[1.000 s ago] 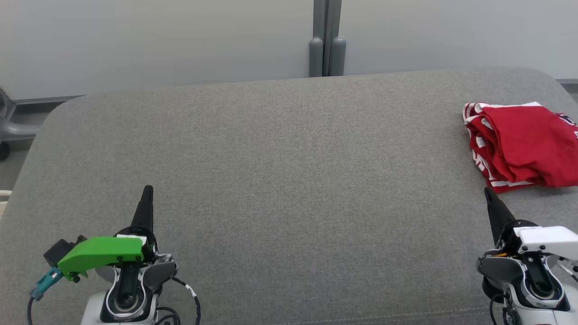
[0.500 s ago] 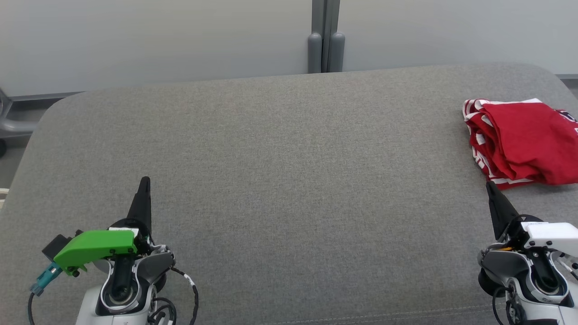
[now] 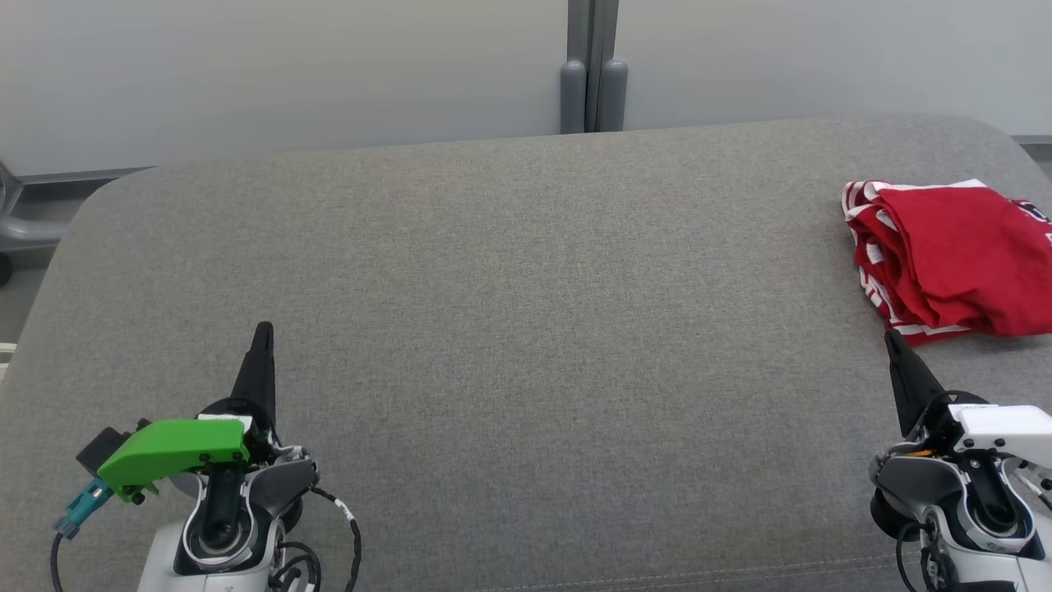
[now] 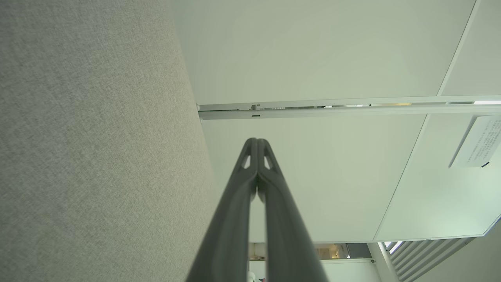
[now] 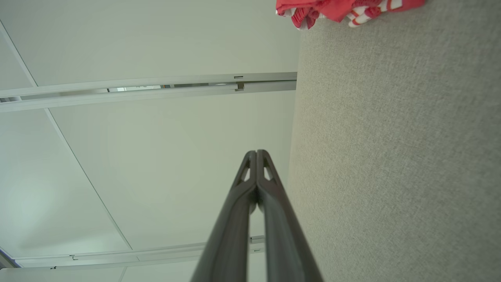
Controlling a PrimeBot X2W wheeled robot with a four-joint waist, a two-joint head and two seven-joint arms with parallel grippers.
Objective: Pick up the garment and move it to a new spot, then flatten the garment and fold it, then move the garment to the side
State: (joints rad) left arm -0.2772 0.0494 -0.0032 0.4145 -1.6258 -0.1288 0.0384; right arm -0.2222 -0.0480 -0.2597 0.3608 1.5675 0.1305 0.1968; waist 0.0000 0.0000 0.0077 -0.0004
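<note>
**Both grippers empty and closed; garment folded at far right of surface**

Nearest the robot, the left gripper (image 3: pixel 263 331) sits at the lower left of the head view, above the grey upholstered surface (image 3: pixel 526 288), its tip pointing away from the robot. A green cover (image 3: pixel 173 450) is mounted on its wrist. In the left wrist view its two dark fingers (image 4: pixel 235 203) are pressed together along their length, with nothing between them.

The right gripper (image 3: pixel 890 339) sits at the lower right, with a white cover (image 3: pixel 998 427) on its wrist. Its fingers (image 5: pixel 235 219) are likewise pressed together and hold nothing. Its tip lies just short of the garment's near edge; whether the two touch cannot be told.

The garment (image 3: pixel 945 255), red with red-and-white striped trim, lies on the right end of the surface in a compact, folded bundle. Part of it runs past the right edge of the head view. It is well apart from the left gripper.

Beyond the surface stand pale wall panels (image 3: pixel 288 74), split by a grey vertical post (image 3: pixel 593 74).
</note>
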